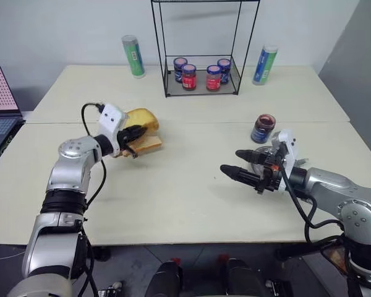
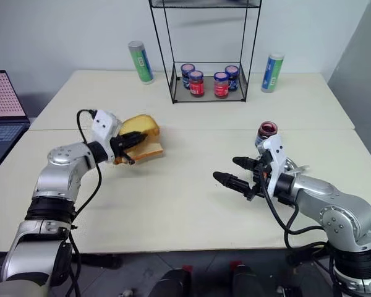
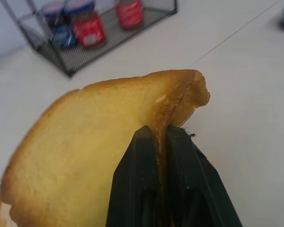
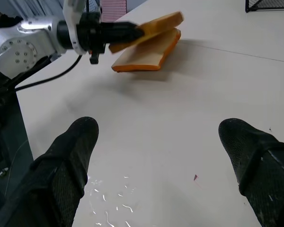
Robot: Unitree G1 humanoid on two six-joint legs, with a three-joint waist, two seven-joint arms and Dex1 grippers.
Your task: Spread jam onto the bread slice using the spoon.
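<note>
Already left gripper (image 1: pixel 133 135) pinched crust edge of bread slice (image 1: pixel 143 119), lifted off another slice (image 1: pixel 149 145). Toast looked light, stiff, crumbly; edge hold suited. Right gripper (image 1: pixel 242 166) hung spread, empty.

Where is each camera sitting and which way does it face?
Head eyes: high, looking down over table; both arms show.
Left wrist: along left claw, shut on bread slice.
Right wrist: between open right claw fingers, across the table.
Shared: right wrist and head views show the lifted slice above another slice.
</note>
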